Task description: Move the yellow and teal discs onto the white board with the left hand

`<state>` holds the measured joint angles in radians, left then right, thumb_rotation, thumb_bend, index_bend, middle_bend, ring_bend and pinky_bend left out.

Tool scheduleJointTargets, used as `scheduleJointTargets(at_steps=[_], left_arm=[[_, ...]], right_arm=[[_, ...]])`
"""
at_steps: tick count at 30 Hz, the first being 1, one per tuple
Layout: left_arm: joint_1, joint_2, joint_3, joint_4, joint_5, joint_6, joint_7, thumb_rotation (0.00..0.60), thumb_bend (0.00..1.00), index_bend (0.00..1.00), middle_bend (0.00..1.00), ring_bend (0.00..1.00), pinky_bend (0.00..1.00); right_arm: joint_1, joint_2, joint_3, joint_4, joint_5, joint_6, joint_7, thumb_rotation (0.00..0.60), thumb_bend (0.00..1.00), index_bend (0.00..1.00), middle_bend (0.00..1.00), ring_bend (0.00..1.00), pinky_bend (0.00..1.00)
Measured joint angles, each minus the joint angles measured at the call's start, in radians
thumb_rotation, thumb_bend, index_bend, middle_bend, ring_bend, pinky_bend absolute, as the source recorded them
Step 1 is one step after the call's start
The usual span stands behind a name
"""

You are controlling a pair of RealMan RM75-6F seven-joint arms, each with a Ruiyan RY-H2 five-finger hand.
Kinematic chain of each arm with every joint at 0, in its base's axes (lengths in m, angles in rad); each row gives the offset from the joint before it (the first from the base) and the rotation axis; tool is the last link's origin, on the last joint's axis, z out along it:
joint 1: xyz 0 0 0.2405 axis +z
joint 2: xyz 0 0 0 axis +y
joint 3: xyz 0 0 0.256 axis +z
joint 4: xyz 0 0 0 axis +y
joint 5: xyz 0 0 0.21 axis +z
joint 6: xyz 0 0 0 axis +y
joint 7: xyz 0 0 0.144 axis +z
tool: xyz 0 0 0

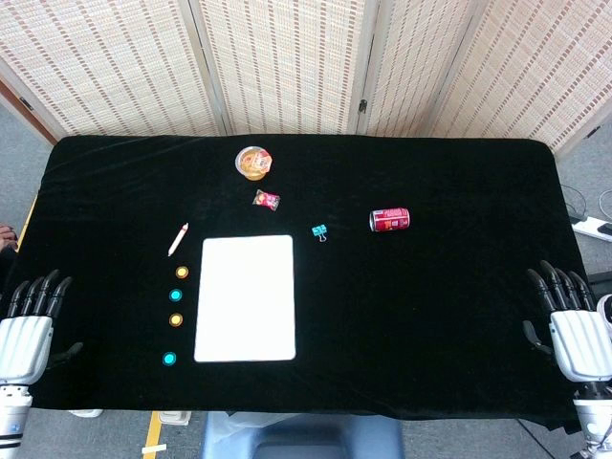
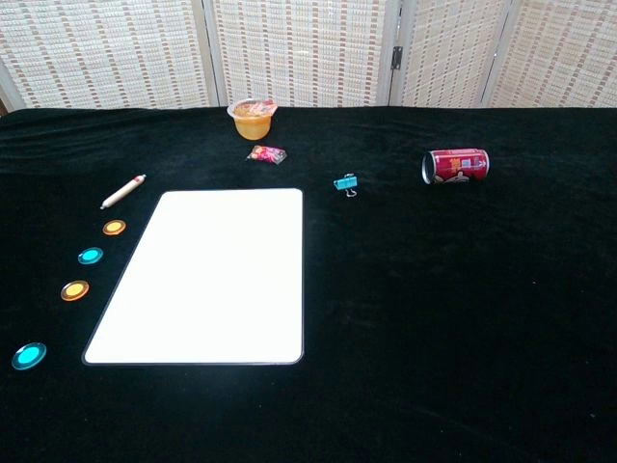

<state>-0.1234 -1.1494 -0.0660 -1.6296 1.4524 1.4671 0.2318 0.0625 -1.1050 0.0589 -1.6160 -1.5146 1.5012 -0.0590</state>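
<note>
Four small discs — two yellow point(image 1: 182, 273) point(image 1: 176, 319), two teal point(image 1: 176, 295) point(image 1: 169, 359) — are laid in a line on the black cloth counter point(image 1: 430, 316), just left of the white board point(image 1: 245, 298). They are judged light, thin, rigid and smooth — best pinched by the rim. The left hand point(image 1: 27, 330) is held at the counter's edge, fingers spread, nothing grasped; the right hand point(image 1: 572, 325) likewise.

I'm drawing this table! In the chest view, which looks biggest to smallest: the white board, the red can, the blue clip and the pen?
1. white board, by far the biggest.
2. red can.
3. pen, about as long as the can but much thinner.
4. blue clip, the smallest.
</note>
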Motion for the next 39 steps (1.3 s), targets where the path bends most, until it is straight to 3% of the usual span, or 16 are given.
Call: scheduleJointTargets(at_steps=[11, 16, 20, 32, 39], left_arm=[[-0.006, -0.003, -0.004, 0.011, 0.010, 0.006, -0.012, 0.600, 0.14, 0.03, 0.00, 0.00, 0.00], [-0.020, -0.009, -0.015, 0.025, 0.024, 0.008, -0.036, 0.600, 0.15, 0.13, 0.04, 0.03, 0.00], [-0.055, -0.018, -0.035, 0.048, 0.039, -0.007, -0.068, 0.600, 0.22, 0.21, 0.09, 0.07, 0.00], [-0.244, -0.050, -0.105, 0.137, 0.040, -0.203, -0.170, 0.600, 0.35, 0.33, 0.17, 0.12, 0.00], [-0.361, -0.119, -0.115, 0.266, 0.037, -0.344, -0.230, 0.600, 0.36, 0.36, 0.16, 0.07, 0.00]], right_arm=[[-0.004, 0.002, 0.001, -0.005, -0.005, 0.012, 0.000, 0.600, 0.46, 0.00, 0.00, 0.02, 0.00], [-0.008, 0.010, 0.008, -0.014, -0.002, 0.024, -0.010, 0.600, 0.46, 0.00, 0.00, 0.02, 0.00], [-0.010, 0.020, 0.013, -0.027, -0.001, 0.031, -0.015, 0.600, 0.46, 0.00, 0.00, 0.02, 0.00], [-0.005, 0.054, 0.030, -0.065, 0.016, 0.029, -0.042, 0.600, 0.46, 0.00, 0.00, 0.02, 0.00], [-0.004, 0.064, 0.033, -0.080, 0.020, 0.029, -0.046, 0.600, 0.46, 0.00, 0.00, 0.02, 0.00]])
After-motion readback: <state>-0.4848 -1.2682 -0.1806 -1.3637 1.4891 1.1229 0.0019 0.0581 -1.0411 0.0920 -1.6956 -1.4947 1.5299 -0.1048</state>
